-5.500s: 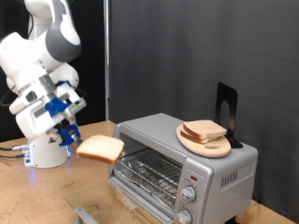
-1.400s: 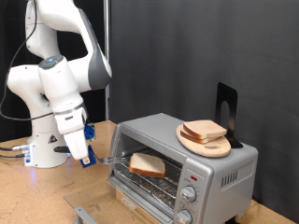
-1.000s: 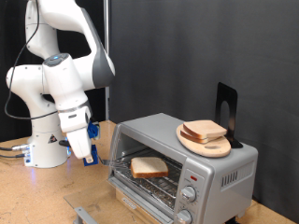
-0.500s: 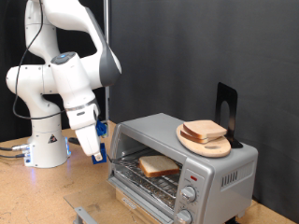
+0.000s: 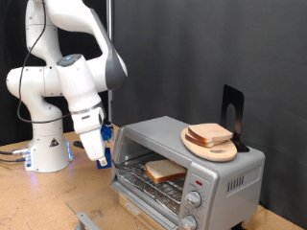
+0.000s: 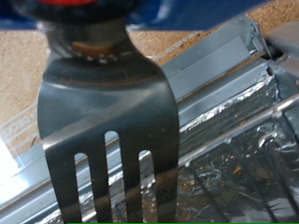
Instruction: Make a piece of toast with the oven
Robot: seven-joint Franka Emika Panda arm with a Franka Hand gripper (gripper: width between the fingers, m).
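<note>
The piece of toast (image 5: 165, 171) lies flat on the wire rack inside the oven (image 5: 216, 171), whose door hangs open. My gripper (image 5: 102, 153) is just outside the oven's opening, on the exterior view's left, and is shut on a grey slotted spatula (image 6: 107, 121). The spatula's blade points towards the oven; the wrist view shows it bare, over the foil-lined door and tray (image 6: 238, 154). The toast does not show in the wrist view.
A round wooden board (image 5: 211, 146) with more bread slices (image 5: 209, 133) sits on the oven's top, with a black stand (image 5: 233, 113) behind it. Two knobs (image 5: 196, 200) are on the oven's front right. The robot base (image 5: 48, 151) stands on the wooden table at the left.
The toast, earlier carried in the air on the spatula, has gone into the oven and slid deeper along the rack. My gripper has moved right, closer to the opening.
</note>
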